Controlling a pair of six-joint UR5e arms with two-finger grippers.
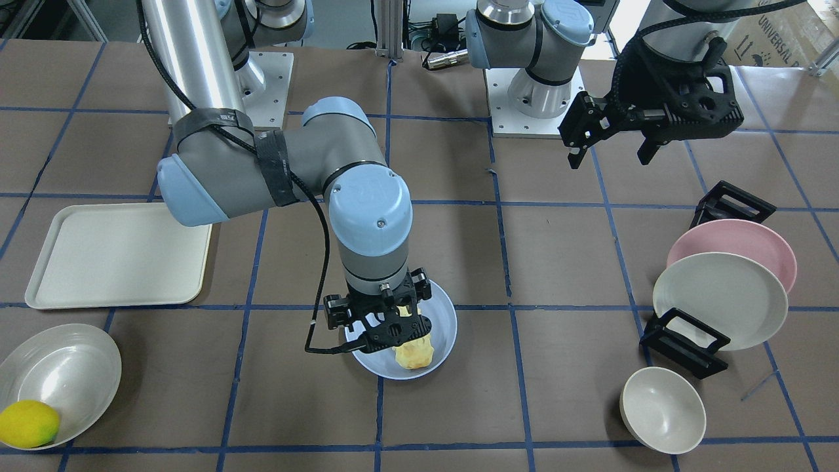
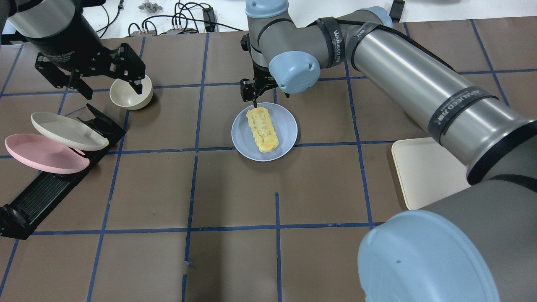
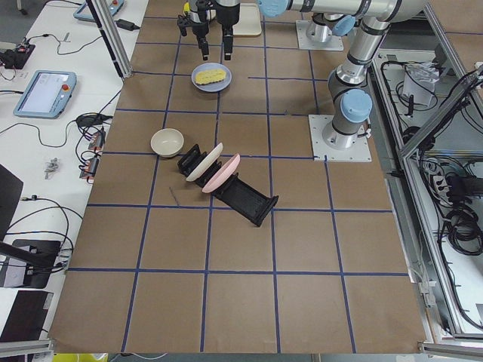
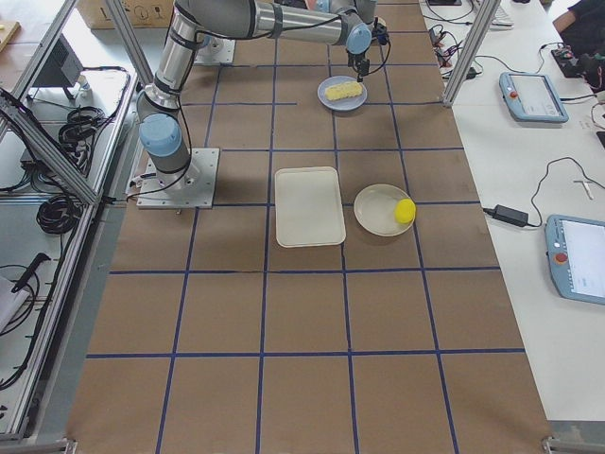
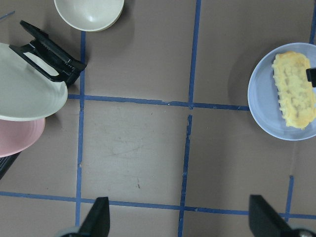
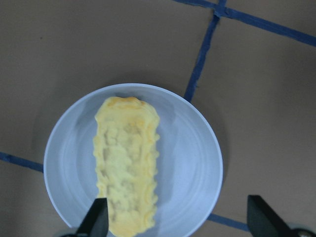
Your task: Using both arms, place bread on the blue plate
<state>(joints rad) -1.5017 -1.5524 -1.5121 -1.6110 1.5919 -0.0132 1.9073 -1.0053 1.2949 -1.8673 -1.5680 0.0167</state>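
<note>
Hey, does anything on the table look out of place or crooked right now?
Nothing looks spilled or damaged. The bread lies flat on the blue plate, inside its rim. One oddity: the lemon sits at the very edge of its shallow white dish rather than in the middle.

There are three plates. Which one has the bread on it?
The blue plate, lying flat mid-table with the bread on it. The pink plate and white plate lean empty in the black rack.
</note>
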